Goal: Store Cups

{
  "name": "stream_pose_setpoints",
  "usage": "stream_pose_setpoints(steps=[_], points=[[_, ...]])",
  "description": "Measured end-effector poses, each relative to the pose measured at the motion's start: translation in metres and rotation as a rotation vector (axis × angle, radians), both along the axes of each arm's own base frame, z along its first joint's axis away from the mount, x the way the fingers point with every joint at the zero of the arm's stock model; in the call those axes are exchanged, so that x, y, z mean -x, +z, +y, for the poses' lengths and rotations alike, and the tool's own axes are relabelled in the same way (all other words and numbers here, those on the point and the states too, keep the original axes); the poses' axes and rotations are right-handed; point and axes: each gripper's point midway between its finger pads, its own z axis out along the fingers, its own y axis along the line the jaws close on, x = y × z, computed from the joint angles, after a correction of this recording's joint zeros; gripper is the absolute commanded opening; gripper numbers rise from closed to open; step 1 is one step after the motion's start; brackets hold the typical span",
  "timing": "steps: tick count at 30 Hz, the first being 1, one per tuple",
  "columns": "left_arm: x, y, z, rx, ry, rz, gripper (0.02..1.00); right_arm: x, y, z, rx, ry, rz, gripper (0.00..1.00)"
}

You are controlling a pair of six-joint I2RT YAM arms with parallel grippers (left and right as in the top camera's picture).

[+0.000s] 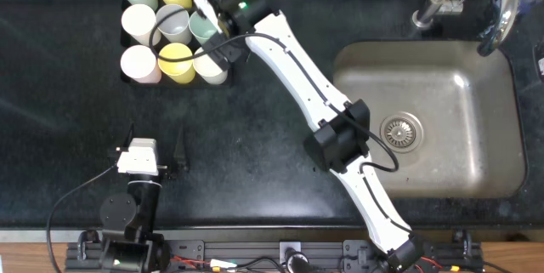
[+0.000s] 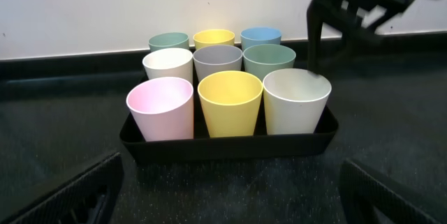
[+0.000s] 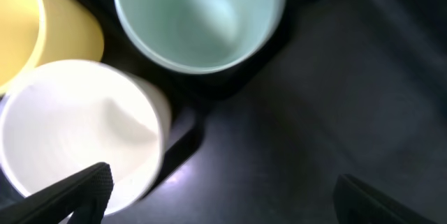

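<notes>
Several pastel cups stand upright in a black tray (image 2: 230, 147) at the counter's back left. The front row holds a pink cup (image 2: 160, 105), a yellow cup (image 2: 230, 98) and a white cup (image 2: 297, 98). My right gripper (image 3: 223, 206) hangs open and holds nothing, over the tray's right edge between the white cup (image 3: 77, 133) and a mint cup (image 3: 199, 18). The top view shows it at the tray's right side (image 1: 206, 9). My left gripper (image 2: 230, 210) is open and holds nothing, low over the counter, facing the tray from the front (image 1: 157, 141).
A steel sink (image 1: 425, 111) with a faucet (image 1: 442, 1) takes up the right side. The right arm (image 1: 297, 69) slants across the middle of the black counter (image 1: 76, 120). A pale wall (image 2: 105, 8) stands behind the tray.
</notes>
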Motion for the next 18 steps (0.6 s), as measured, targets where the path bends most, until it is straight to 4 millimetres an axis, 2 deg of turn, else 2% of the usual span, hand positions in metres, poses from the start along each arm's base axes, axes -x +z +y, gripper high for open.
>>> stream_pose_setpoints(steps=[3, 5, 7, 9, 12, 14, 15, 18], points=[[0.0, 0.0, 0.0, 0.0, 0.0, 0.0, 1.0, -0.003, 0.04, -0.015, -0.043, -0.075, -0.048, 0.998], [0.0, 0.0, 0.0, 0.0, 0.0, 0.0, 0.998, 0.006, 0.074, -0.04, -0.072, -0.171, -0.044, 0.998], [0.0, 0.0, 0.0, 0.0, 0.0, 0.0, 1.0, 0.016, 0.114, -0.078, -0.103, -0.29, -0.049, 0.998], [0.0, 0.0, 0.0, 0.0, 0.0, 0.0, 1.0, 0.014, 0.157, -0.12, -0.151, -0.415, -0.12, 0.998], [0.0, 0.0, 0.0, 0.0, 0.0, 0.0, 1.0, 0.018, 0.198, -0.19, -0.177, -0.603, -0.198, 0.996], [0.0, 0.0, 0.0, 0.0, 0.0, 0.0, 1.0, 0.029, 0.204, -0.231, -0.156, -0.72, -0.204, 0.998], [0.0, 0.0, 0.0, 0.0, 0.0, 0.0, 1.0, 0.039, 0.2, -0.246, -0.139, -0.768, -0.188, 0.998], [0.0, 0.0, 0.0, 0.0, 0.0, 0.0, 1.0, 0.076, 0.167, -0.273, -0.092, -0.877, -0.096, 0.998]])
